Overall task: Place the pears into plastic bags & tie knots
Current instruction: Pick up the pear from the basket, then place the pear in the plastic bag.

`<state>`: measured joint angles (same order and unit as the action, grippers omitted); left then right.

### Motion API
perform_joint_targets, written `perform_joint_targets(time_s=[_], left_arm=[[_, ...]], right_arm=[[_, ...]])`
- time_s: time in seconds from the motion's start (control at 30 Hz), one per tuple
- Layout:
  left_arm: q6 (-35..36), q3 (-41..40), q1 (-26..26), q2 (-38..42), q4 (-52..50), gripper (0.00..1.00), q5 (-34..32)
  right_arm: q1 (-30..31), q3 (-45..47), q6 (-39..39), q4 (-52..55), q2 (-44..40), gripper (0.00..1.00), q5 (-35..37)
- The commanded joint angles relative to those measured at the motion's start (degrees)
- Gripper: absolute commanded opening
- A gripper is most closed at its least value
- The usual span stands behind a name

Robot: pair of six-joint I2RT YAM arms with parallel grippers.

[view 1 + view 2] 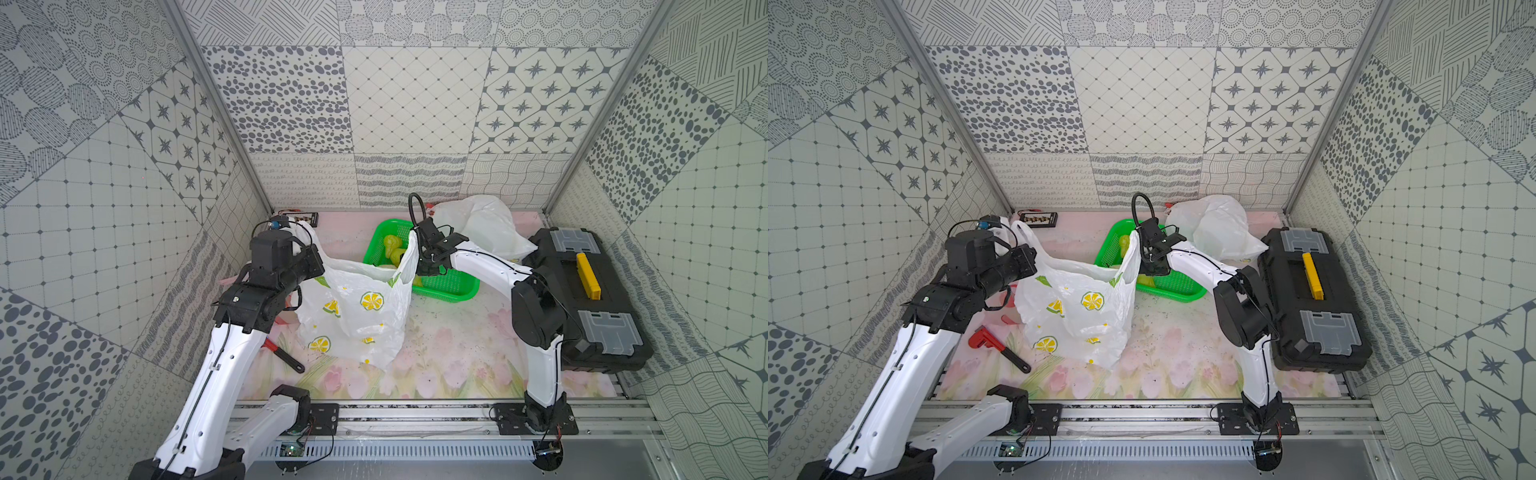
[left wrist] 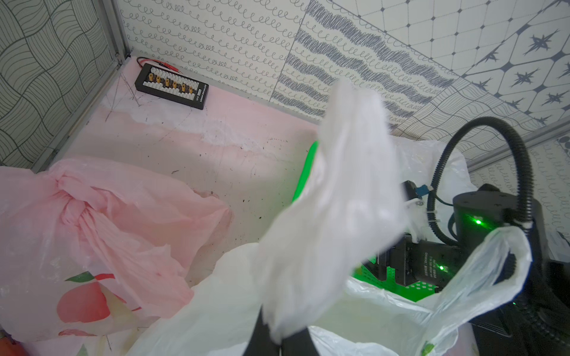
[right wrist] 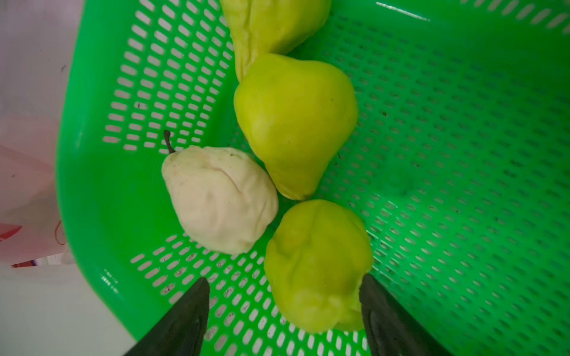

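Observation:
A white lemon-print plastic bag [image 1: 357, 316] [image 1: 1079, 316] stands open mid-table. My left gripper [image 2: 280, 342] [image 1: 307, 245] is shut on one of its handles and holds it up. The other handle [image 2: 493, 271] stands up beside my right arm's wrist. My right gripper [image 3: 283, 282] [image 1: 424, 270] is open low inside the green basket [image 3: 92, 185]. A green pear [image 3: 317, 265] lies between its fingers, against one of them. A cream pear [image 3: 219, 200] and two more green pears [image 3: 296, 123] lie beside it. A knotted pink bag [image 2: 92, 231] sits by my left arm. A plain white bag [image 1: 482, 224] lies at the back.
A black toolbox [image 1: 582, 291] with a yellow handle fills the right side, close to my right arm. A red wrench [image 1: 992, 340] lies at front left. A black connector board [image 2: 172, 86] rests in the back left corner. Patterned walls enclose three sides.

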<state>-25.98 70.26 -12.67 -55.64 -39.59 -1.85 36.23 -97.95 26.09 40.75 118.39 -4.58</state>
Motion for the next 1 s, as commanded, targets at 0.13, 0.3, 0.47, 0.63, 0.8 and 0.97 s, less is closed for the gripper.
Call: perform_joint_targets(time_s=[0.13, 0.3, 0.47, 0.63, 0.8, 0.97], left_arm=[[-1.04, -0.19, 0.05, -0.56, 2.47, 0.00, 0.20], [-1.79, -0.14, 0.17, -1.91, 3.21, 0.00, 2.26], [-0.53, 0.14, 0.10, -2.10, 2.84, 0.00, 2.52], [-0.71, 0.24, 0.11, -3.62, 3.50, 0.00, 5.38], [-1.45, 0.38, 0.06, -5.24, 4.88, 0.00, 7.75], [-1.56, 1.24, 0.01, -6.64, 5.69, 0.00, 10.97]], right_arm=[[-0.10, -5.81, -4.04, 7.38, 6.83, 0.75, 5.89], [-0.98, -6.43, -3.03, 5.78, 7.94, 0.50, 4.68], [-2.62, -0.05, -1.00, 0.47, -0.81, 0.33, 3.16], [-6.67, 12.00, 3.08, -6.51, -16.26, 0.29, -1.20], [-10.03, 19.08, 6.21, -5.68, -30.23, 0.27, -4.51], [-8.20, 19.32, 8.95, -4.02, -42.67, 0.26, -6.75]])
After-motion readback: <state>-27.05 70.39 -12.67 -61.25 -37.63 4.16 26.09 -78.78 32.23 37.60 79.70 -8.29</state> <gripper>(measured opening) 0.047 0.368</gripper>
